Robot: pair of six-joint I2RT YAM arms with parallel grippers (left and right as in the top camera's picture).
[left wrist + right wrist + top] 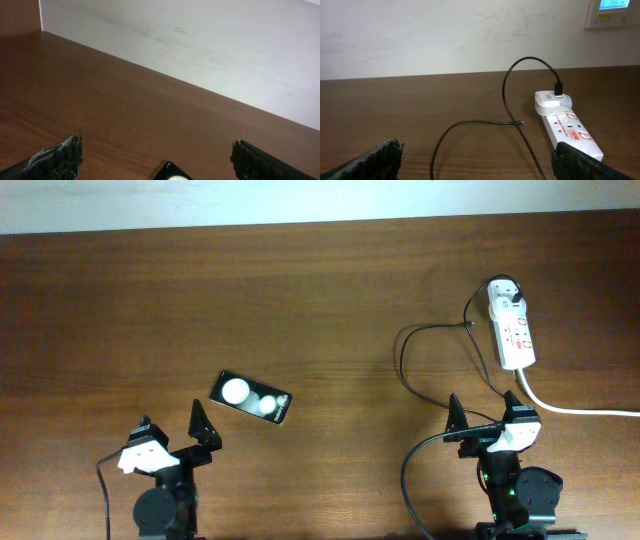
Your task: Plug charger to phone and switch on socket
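The black phone (250, 398) lies flat and tilted on the wooden table, just beyond my left gripper (170, 418); only its corner (170, 175) shows in the left wrist view between the open fingers (157, 146). The white socket (515, 330) lies at the far right, with the charger's black plug (510, 300) in its far end. The charger cable (402, 355) loops to the socket's left. In the right wrist view the socket (567, 127), plug (559, 90), cable (470, 120) and free connector tip (521, 122) show ahead. My right gripper (483, 405) (477, 149) is open and empty.
The socket's thick white lead (570, 408) runs off to the right edge. A pale wall (300, 200) borders the table's far side, with a wall panel (615, 12) above the socket.
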